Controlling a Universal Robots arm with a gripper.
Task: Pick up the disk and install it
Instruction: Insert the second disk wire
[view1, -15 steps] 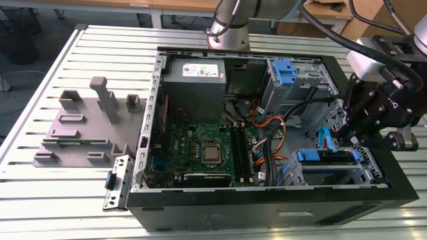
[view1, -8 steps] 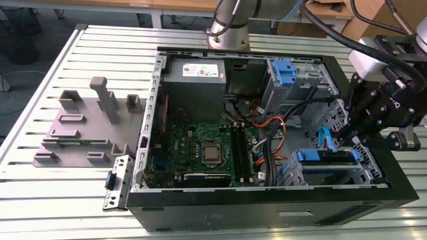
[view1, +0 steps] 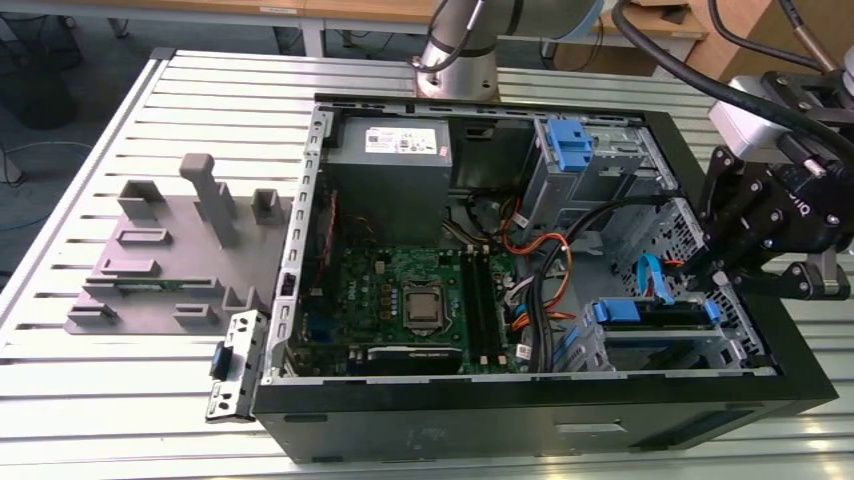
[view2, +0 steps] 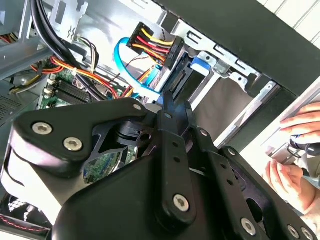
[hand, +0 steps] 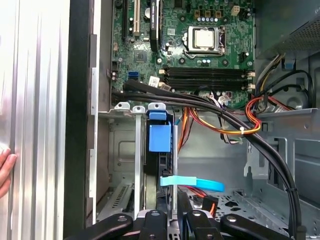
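The disk (view1: 661, 313) stands on edge in the drive cage at the open computer case's front corner, on the exterior view's right, with its blue rail tab facing up. In both wrist views it shows as a dark slab (hand: 160, 172) (view2: 181, 75) topped by the blue tab. My black gripper (view1: 698, 273) hangs just above that cage. It is part open, and its tips (view2: 169, 102) (hand: 172, 212) are close over the disk's upper edge with nothing between them. Whether they touch the disk I cannot tell.
A light-blue data cable (hand: 192, 182) and bundled power wires (hand: 235, 125) cross beside the cage. A tall blue clip (view1: 567, 145), the grey power supply (view1: 394, 140) and the motherboard (view1: 414, 300) fill the case. A grey fixture (view1: 160, 260) lies on the slatted table. A person's hand (view2: 295, 150) rests beside the case.
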